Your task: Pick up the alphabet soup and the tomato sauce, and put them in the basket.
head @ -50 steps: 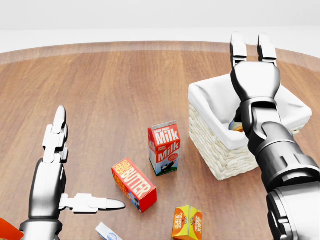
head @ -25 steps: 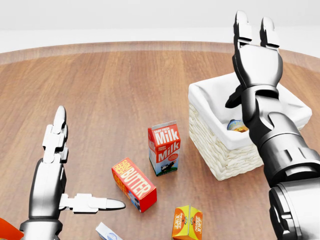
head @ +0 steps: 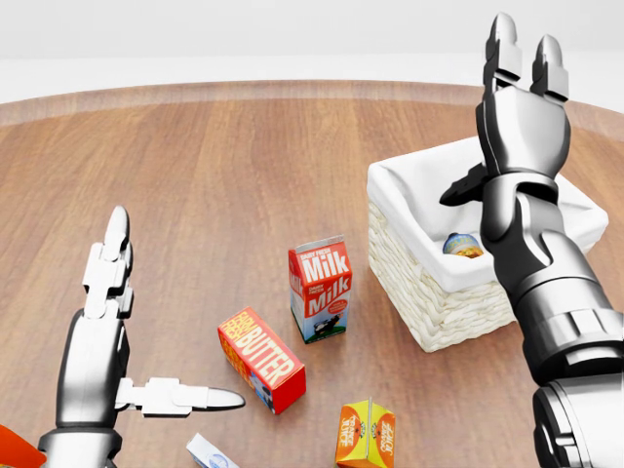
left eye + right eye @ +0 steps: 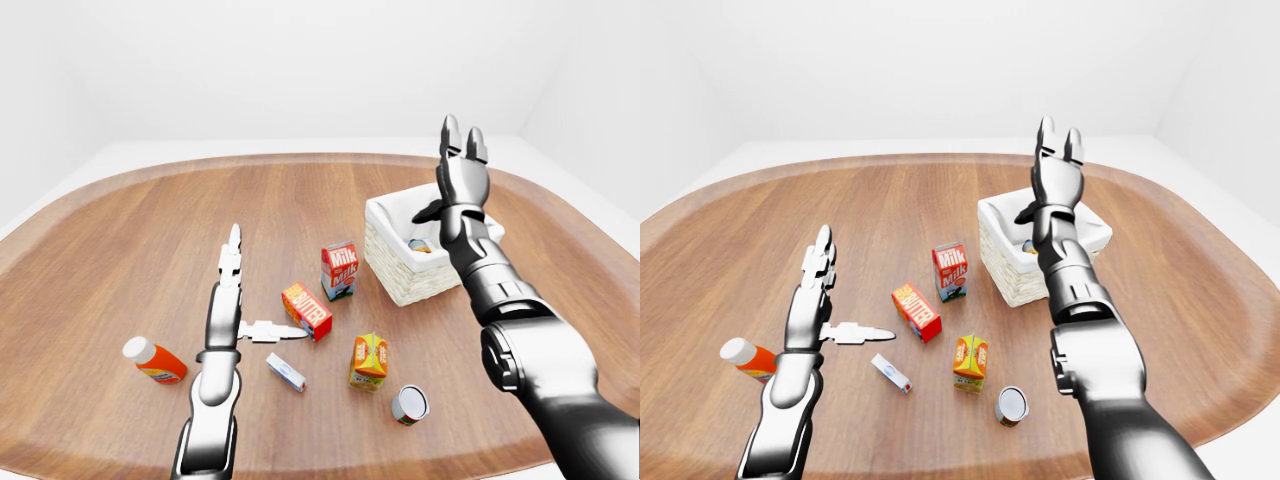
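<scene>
Chrome right hand [image 3: 522,127] hangs over the basket [image 3: 429,283], fingers spread wide, holding nothing. One can [image 3: 462,245] lies inside, label mostly clear of the arm. Left hand [image 3: 117,341] is splayed open too. Another can [image 4: 409,404] sits on the table [image 4: 120,240].

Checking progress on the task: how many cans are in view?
2. One can lies inside the basket, partly hidden. Another can lies on the table, bottom of the left-eye view.
</scene>
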You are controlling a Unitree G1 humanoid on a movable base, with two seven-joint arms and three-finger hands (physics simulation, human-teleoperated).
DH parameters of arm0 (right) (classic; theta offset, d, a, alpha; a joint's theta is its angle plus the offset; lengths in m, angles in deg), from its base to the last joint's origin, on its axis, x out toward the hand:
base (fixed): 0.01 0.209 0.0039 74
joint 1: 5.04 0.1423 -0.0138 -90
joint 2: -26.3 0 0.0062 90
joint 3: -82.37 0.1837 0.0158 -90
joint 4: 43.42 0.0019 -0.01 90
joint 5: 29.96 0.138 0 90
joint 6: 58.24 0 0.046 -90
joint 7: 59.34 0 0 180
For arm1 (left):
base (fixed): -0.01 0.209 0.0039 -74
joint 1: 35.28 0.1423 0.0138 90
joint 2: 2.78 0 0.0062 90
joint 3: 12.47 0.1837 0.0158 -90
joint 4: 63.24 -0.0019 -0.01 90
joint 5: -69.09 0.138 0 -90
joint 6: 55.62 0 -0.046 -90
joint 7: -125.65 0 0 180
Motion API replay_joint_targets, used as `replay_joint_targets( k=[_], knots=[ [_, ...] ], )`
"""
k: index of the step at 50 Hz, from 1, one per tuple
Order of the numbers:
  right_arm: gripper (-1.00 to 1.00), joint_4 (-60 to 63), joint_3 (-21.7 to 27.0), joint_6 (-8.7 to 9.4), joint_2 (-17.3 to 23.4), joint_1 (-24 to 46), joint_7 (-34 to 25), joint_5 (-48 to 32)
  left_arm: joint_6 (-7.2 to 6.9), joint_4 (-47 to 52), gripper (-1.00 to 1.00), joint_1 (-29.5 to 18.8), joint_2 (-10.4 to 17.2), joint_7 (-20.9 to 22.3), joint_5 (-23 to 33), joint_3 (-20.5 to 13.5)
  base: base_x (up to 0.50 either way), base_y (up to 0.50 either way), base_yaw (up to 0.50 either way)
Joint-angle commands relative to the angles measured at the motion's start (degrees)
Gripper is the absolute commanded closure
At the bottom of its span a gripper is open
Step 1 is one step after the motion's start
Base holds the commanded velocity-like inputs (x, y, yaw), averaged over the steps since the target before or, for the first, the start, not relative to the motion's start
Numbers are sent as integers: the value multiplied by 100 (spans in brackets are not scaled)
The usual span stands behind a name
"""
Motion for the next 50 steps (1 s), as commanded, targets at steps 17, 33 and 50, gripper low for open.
replay_joint_targets(
  k=[17,33,50],
  knots=[
    [-100,3223,432,0,-268,-1530,-868,1462,0,8,-100,-15,-4,-20,-94,-27,0,0,0],
    [-100,5355,541,132,-583,-2540,-1752,2145,0,5,-100,-1,0,-12,-87,-21,0,0,0],
    [-100,6954,654,302,-823,-3532,-2207,2554,0,-5,-100,-9,-3,-16,-76,-13,0,0,0]
  ],
)
